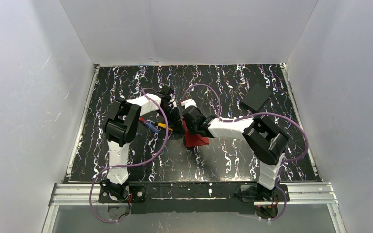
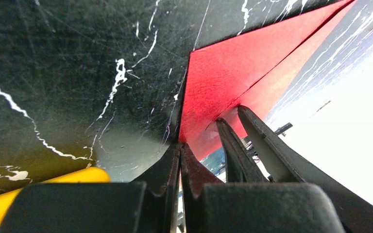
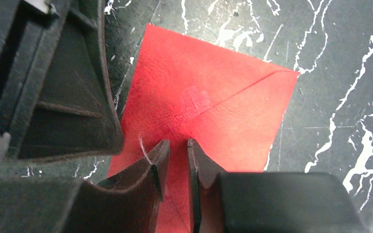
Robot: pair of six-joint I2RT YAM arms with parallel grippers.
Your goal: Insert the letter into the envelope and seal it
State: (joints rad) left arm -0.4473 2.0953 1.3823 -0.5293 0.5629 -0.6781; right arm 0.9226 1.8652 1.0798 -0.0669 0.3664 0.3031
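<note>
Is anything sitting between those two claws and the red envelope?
Nothing visible does. The right gripper sits directly on the envelope, fingers nearly together, and the left gripper meets the envelope's edge with its fingers closed. No white letter shows; whether it is inside cannot be told.

Both grippers are crowding the envelope; coloured objects are blocking its left, bare table lying open nearer.

The dark red envelope lies flat on the table, flap folded down (letter unseen).
</note>
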